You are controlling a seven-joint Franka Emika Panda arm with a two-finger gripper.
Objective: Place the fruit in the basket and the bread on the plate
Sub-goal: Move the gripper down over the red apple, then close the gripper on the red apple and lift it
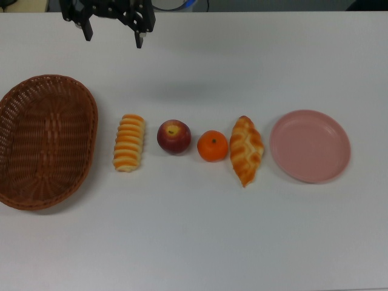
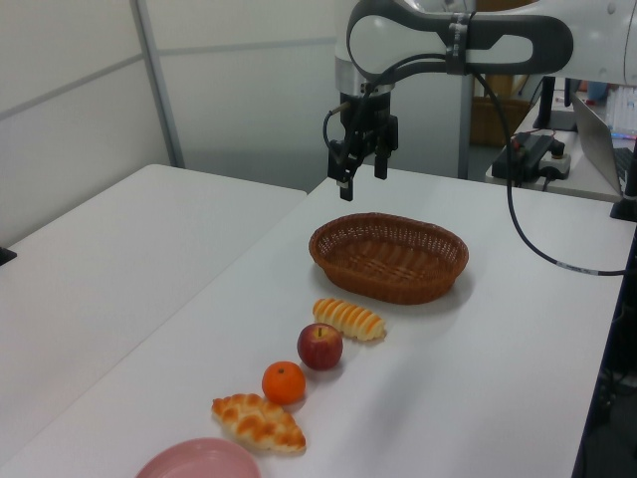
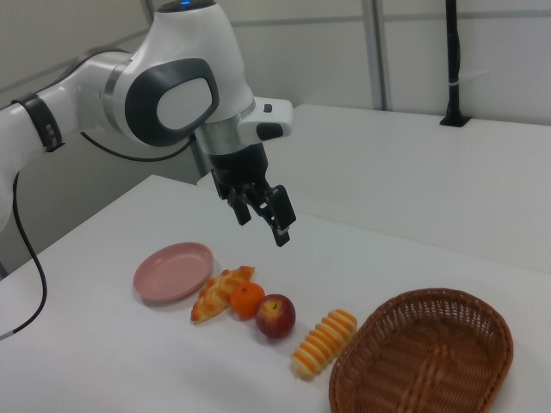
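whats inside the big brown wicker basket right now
Nothing: the oval brown woven wicker basket shows only its bare woven floor in all three views. In the right view the picture's bottom edge cuts off part of the floor, which the top view shows bare.

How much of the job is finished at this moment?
Nothing is done. The basket and plate are empty. The apple, mandarin, roll and braided bread lie on the table. The gripper hangs open above, holding nothing.

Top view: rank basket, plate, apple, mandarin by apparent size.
1. basket
2. plate
3. apple
4. mandarin, only slightly smaller than the apple.
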